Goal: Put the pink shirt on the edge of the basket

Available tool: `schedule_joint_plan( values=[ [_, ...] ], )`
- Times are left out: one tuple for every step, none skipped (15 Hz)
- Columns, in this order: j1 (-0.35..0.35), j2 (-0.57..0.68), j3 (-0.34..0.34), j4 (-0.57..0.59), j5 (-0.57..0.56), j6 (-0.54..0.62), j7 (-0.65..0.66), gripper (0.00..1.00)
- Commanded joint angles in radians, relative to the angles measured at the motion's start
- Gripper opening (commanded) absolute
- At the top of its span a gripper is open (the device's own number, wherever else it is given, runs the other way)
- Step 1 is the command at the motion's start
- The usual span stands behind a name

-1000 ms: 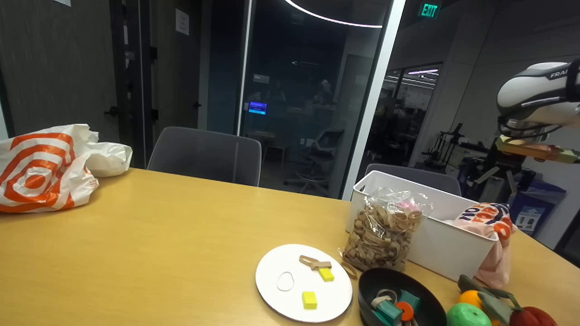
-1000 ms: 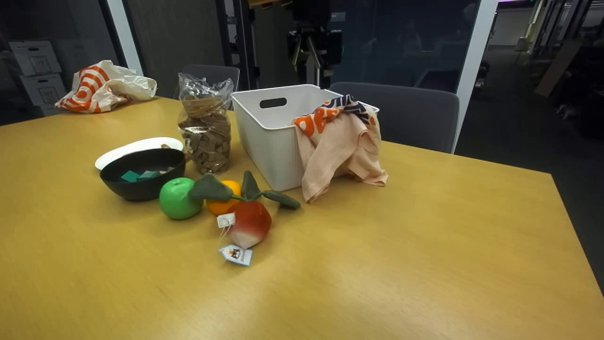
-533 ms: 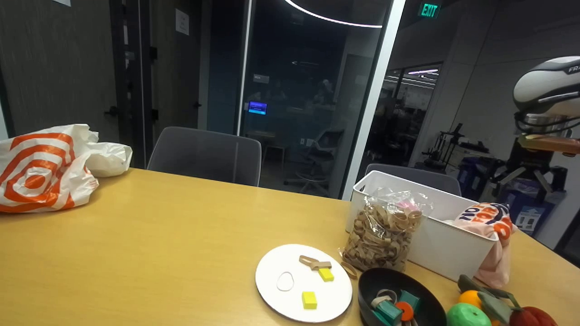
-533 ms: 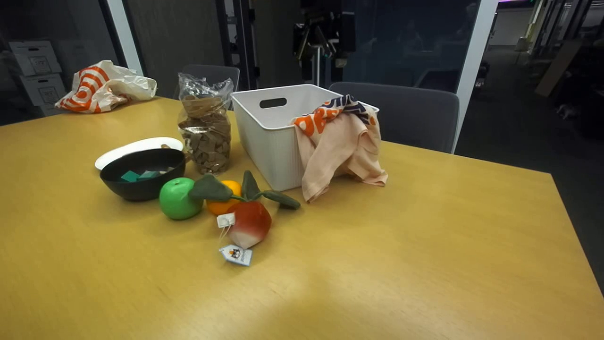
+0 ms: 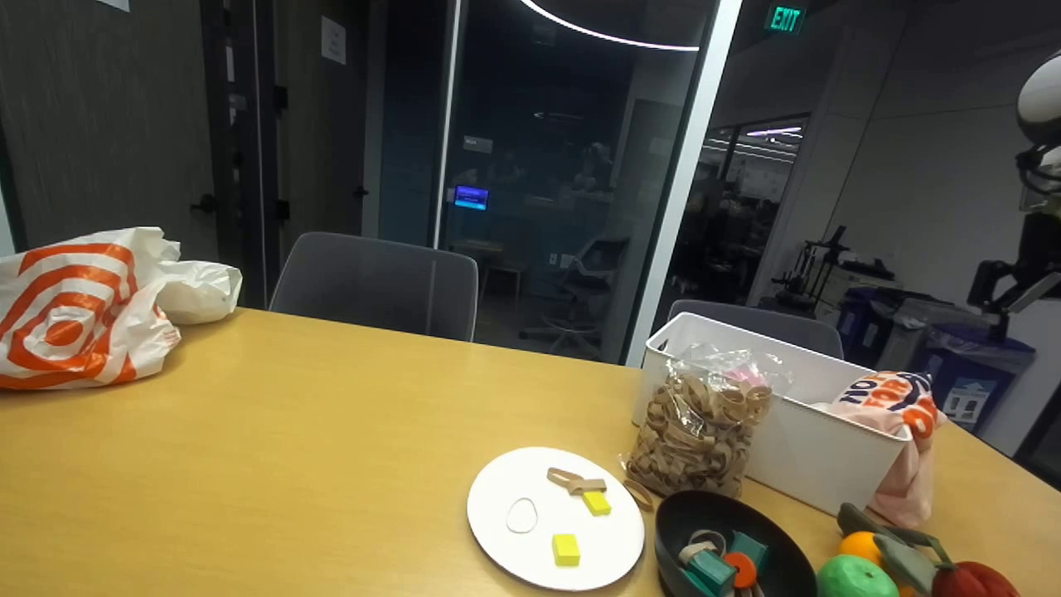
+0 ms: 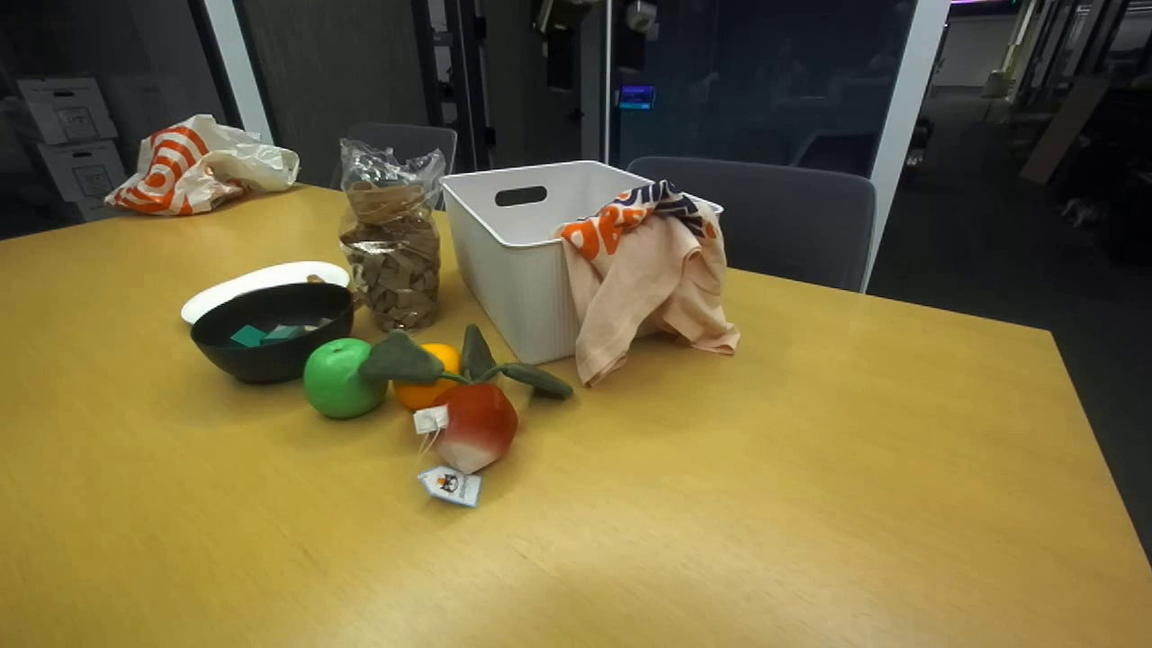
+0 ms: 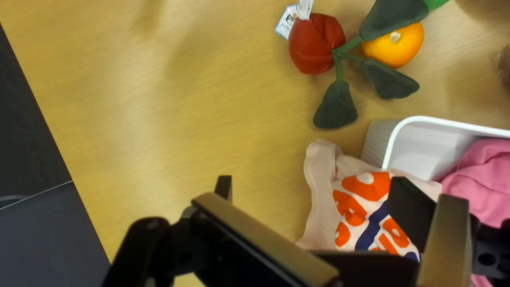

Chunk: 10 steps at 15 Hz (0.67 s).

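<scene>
Pale-pink shirt (image 6: 643,279) w/ orange + navy print: draped over rim of white basket (image 6: 544,301), lower part hanging outside down to tabletop (image 6: 765,468). Deeper-pink cloth (image 7: 484,183) inside basket, approx 2–3 o'clock of shirt in wrist view. My claw (image 7: 313,188): fingers (image 7: 410,211) spread wide, raised well apart from shirt; in an exterior view my arm (image 5: 1044,95) is approx 1 o'clock of it, partly out of frame. Rest in an exterior view, clock centred on shirt: leafy red toy (image 6: 477,423) on tabletop, 7–8; orange fruit (image 6: 418,394) + green apple (image 6: 342,382) approx 8, toy's leaves overlapping fruit; black bowl (image 6: 270,362) w/ teal blocks (image 6: 248,337) approx 9; white plate (image 6: 247,281) same dir, partly hidden behind bowl; bag of tan rubber bands (image 6: 393,261) upright, just past 9, beside basket; white/orange plastic bag (image 6: 202,166) 9–10, far back.
</scene>
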State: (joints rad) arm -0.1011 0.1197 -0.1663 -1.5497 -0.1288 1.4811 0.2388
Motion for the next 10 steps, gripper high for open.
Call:
schedule_joint_plan(
  values=[
    [-0.015, -0.085, 0.012, -0.015, 0.019, -0.053, -0.096, 1.0],
    [-0.017, -0.099, 0.011, -0.016, 0.027, -0.058, -0.116, 1.0],
    [-0.019, -0.11, 0.009, -0.016, 0.03, -0.063, -0.126, 1.0],
    [-0.02, -0.12, 0.008, -0.016, 0.032, -0.066, -0.138, 1.0],
    [-0.022, -0.124, 0.007, -0.013, 0.034, -0.076, -0.142, 1.0],
    [-0.024, -0.125, 0.006, -0.006, 0.034, -0.094, -0.148, 1.0],
    [-0.021, -0.1, 0.01, 0.002, 0.018, -0.072, -0.119, 1.0],
    [-0.022, -0.104, 0.01, 0.002, 0.019, -0.081, -0.125, 1.0],
    [-0.024, -0.106, 0.01, 0.002, 0.019, -0.085, -0.129, 1.0],
    [-0.024, -0.107, 0.01, 0.002, 0.019, -0.086, -0.13, 1.0]
  ],
)
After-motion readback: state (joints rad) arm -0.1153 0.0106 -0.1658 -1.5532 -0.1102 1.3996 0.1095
